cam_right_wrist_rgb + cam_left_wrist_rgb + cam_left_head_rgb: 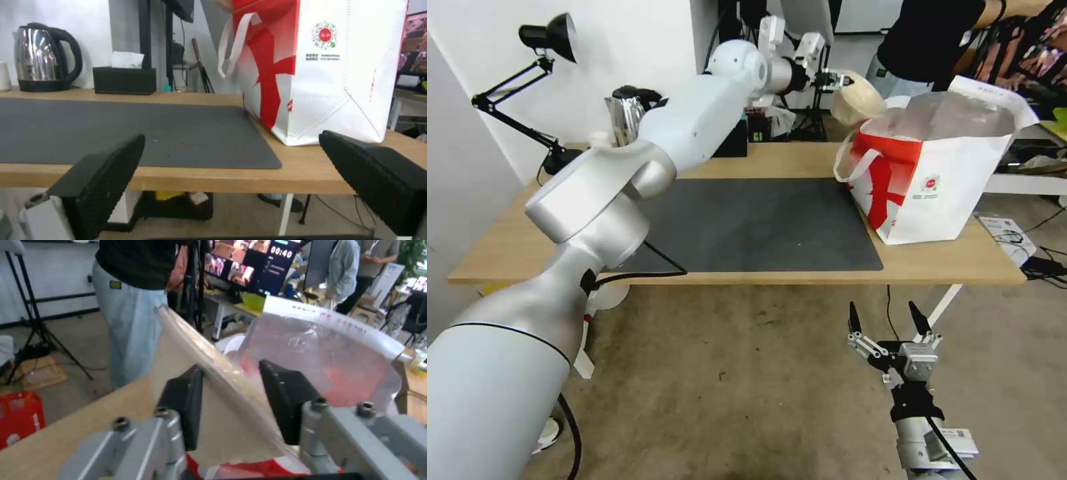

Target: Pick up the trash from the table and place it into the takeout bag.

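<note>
Now left claw (842, 81) pinches the beige bowl (859, 100) by its rim, tilted, just left of and above the bag (940, 187) mouth; right claw (887, 328) spread, parked near the bench (507, 247) edge.

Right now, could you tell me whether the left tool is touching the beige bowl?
Touching. In the left wrist view, the left tool pinches the beige bowl's rim between both fingers, above the takeout bag.
</note>
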